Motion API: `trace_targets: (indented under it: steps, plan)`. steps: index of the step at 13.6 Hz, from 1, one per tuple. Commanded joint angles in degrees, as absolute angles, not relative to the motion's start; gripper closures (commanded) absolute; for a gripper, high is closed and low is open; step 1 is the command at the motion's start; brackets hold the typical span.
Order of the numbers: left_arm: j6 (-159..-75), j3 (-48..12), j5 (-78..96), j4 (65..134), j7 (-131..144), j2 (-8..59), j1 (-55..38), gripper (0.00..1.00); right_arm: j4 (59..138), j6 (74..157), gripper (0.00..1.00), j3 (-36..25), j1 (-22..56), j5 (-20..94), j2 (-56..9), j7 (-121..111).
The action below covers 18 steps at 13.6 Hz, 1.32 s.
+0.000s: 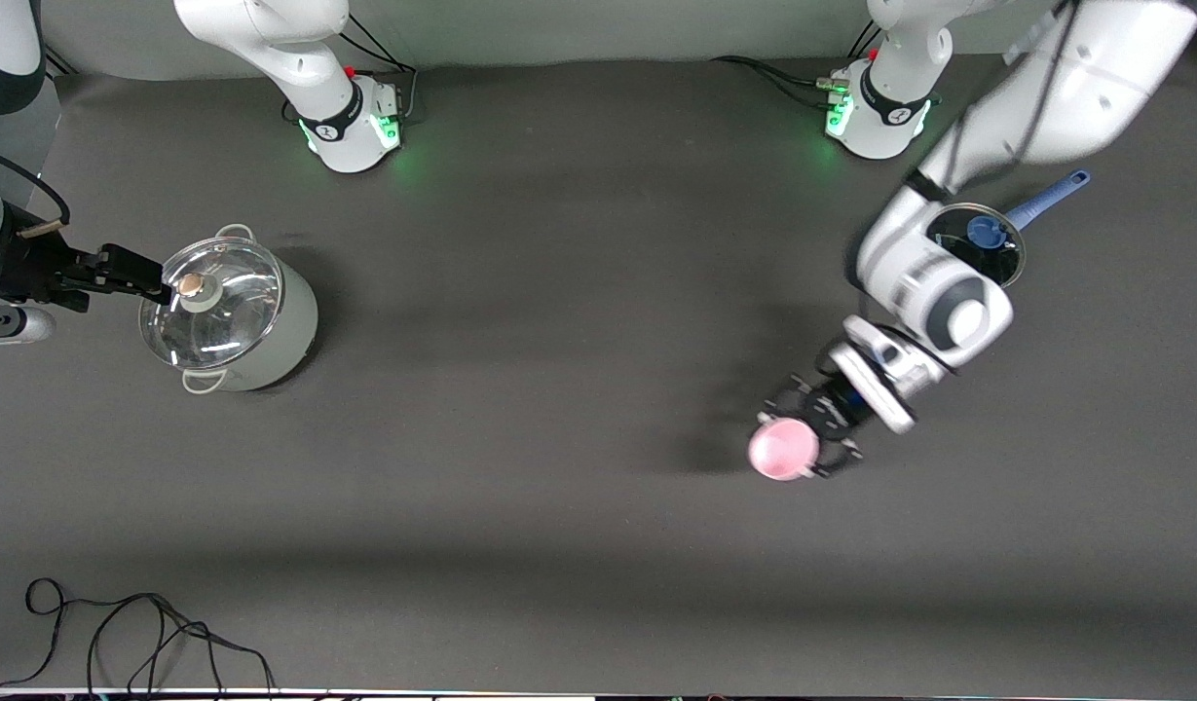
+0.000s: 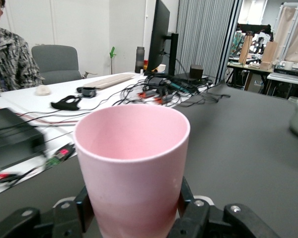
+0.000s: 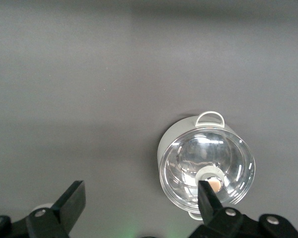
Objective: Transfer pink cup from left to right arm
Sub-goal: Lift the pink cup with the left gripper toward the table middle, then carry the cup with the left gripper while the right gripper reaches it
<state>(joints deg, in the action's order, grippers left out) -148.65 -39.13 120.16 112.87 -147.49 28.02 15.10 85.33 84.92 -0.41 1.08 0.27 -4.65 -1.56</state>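
The left gripper [image 1: 814, 438] clenched the pink cup [image 1: 783, 449] between its fingers and held it in the air above the table [image 1: 559, 389], toward the left arm's end, with a blue-handled saucepan [image 1: 988, 239] resting near that arm's base. The right gripper [image 1: 155, 284] hovered with jaws spread wide and empty over a glass-lidded pot [image 1: 233, 312] at the right arm's end.

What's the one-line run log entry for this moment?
left gripper: shut on pink cup, lifted | right gripper: open, above lidded pot | handover: not yet done
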Motion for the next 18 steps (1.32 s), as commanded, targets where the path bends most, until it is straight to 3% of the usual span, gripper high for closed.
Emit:
trace_targets:
  steps: [1,6,12,18]
  plan:
    - [-154.32,-46.56,126.54,115.05,-147.13,21.81,15.73,0.55,84.2,83.85,0.0,-0.7,1.23,0.79,-5.1,0.34]
    - [-169.08,-58.96,131.92,107.94,-144.51,18.9,14.86,0.54,83.76,82.09,0.01,-1.32,1.32,8.86,-5.1,22.71]
    - [-175.34,-58.71,132.01,102.66,-143.53,19.6,9.32,0.54,82.71,82.7,0.02,-0.35,5.26,23.09,-5.19,57.77]
    - [-175.61,-58.27,131.92,102.48,-143.35,20.56,8.53,0.54,72.0,86.73,0.02,-0.35,15.89,26.98,-12.12,86.01]
